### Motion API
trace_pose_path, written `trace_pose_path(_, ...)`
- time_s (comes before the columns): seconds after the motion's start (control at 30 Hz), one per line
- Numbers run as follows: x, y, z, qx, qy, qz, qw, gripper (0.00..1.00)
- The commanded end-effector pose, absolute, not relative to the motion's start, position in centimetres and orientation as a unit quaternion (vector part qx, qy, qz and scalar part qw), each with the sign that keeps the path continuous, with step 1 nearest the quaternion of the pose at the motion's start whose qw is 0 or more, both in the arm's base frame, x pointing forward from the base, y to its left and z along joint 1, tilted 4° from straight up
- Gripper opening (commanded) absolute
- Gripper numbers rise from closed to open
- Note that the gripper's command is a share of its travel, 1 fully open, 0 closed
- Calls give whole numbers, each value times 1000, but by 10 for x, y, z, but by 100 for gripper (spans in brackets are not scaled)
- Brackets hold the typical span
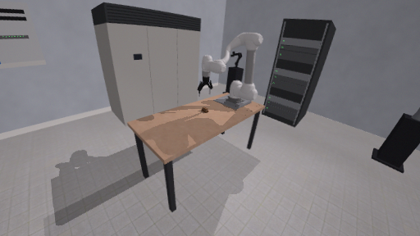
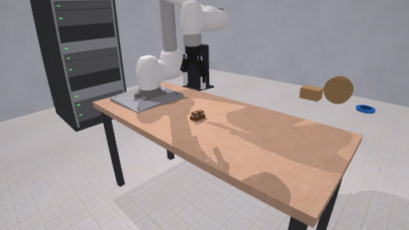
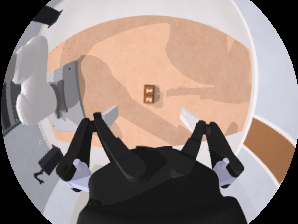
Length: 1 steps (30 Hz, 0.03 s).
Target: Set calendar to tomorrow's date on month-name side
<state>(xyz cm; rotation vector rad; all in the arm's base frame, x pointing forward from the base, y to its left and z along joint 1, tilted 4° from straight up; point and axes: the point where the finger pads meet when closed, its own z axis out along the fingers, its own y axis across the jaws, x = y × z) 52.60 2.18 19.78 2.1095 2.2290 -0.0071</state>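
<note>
The small brown calendar (image 2: 200, 117), a tray with two cubes side by side, stands on the wooden table near the robot's base. It also shows in the top view (image 1: 204, 109) and in the wrist view (image 3: 150, 94). It is too small to read the digits or the month. My gripper (image 2: 194, 71) hangs high above the table's far edge, well apart from the calendar. Its fingers stand wide open and empty, as the wrist view (image 3: 150, 137) shows; in the top view the gripper (image 1: 204, 87) is to the left of the base.
The robot's base plate (image 2: 147, 98) sits at the table's end. A server rack (image 2: 77, 56) and a white cabinet (image 1: 148, 61) stand nearby. A box (image 2: 311, 93), a disc (image 2: 338, 89) and a blue ring (image 2: 366, 109) lie on the floor beyond.
</note>
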Motion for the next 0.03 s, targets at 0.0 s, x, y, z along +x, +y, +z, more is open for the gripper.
trace_pose_path(0.0,526,22,198,687,726,-2,36,100)
